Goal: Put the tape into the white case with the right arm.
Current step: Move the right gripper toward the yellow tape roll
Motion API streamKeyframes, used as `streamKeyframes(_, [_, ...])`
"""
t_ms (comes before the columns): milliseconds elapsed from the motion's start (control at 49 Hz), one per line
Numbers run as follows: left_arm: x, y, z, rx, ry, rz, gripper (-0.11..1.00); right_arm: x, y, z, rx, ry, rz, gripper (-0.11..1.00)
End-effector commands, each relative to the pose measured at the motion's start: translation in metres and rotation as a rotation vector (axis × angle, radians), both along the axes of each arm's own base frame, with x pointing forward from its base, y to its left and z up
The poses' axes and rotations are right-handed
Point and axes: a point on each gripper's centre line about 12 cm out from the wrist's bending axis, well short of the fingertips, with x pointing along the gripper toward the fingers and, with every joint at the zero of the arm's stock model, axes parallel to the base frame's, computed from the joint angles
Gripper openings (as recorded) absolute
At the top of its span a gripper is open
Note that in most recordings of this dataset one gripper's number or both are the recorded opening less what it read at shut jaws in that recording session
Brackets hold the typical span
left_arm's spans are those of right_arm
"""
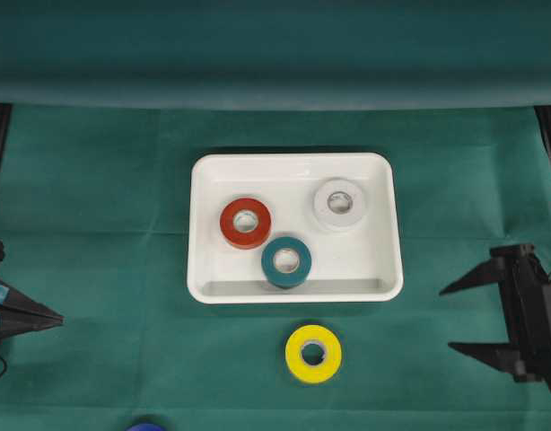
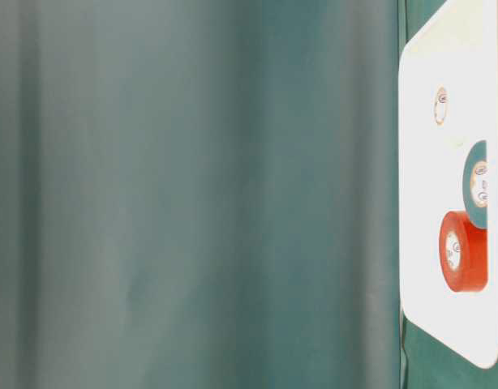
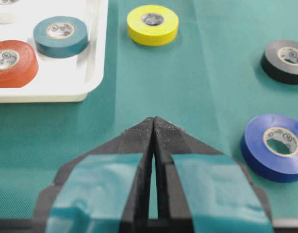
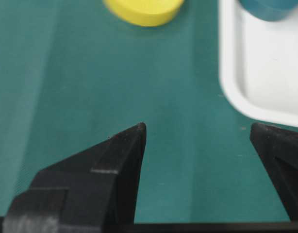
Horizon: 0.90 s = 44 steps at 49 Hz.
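The white case (image 1: 204, 180) lies mid-table and holds a red tape (image 1: 246, 223), a teal tape (image 1: 286, 261) and a white tape (image 1: 339, 204). A yellow tape (image 1: 313, 353) lies flat on the green cloth just in front of the case. My right gripper (image 1: 446, 319), all black, is open and empty at the right, well apart from the yellow tape. In the right wrist view the gripper (image 4: 197, 127) hangs over bare cloth, with the yellow tape (image 4: 145, 9) ahead to the left and the case corner (image 4: 246, 97) ahead to the right. My left gripper (image 1: 56, 316), with light-blue patches, is shut and empty at the left edge.
A blue tape (image 3: 276, 145) and a black tape (image 3: 285, 60) lie on the cloth to the right of my left gripper (image 3: 154, 119). The blue tape barely shows at the bottom edge of the overhead view (image 1: 145, 426). A green backdrop fold runs along the far side.
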Motion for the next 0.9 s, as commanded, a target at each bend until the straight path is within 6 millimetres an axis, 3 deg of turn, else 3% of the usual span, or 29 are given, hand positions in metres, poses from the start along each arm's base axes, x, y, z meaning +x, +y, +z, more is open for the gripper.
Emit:
streamKeyframes(0, [0.001,0.000,0.004,-0.002,-0.011,0.004,0.00,0.001,0.003,0.002,0.010,-0.012,0.009,0.66])
streamKeyframes(204, [0.001,0.000,0.004,-0.002,-0.011,0.004,0.00,0.001,0.003,0.005,0.015,-0.023,0.005,0.66])
streamKeyframes(409, [0.001,0.000,0.004,-0.002,-0.011,0.004,0.00,0.016,0.004,0.013,0.013,-0.025,0.011,0.62])
streamKeyframes(878, [0.001,0.000,0.004,-0.002,-0.012,0.004,0.00,0.095,0.027,0.009,0.002,0.049,0.117,0.62])
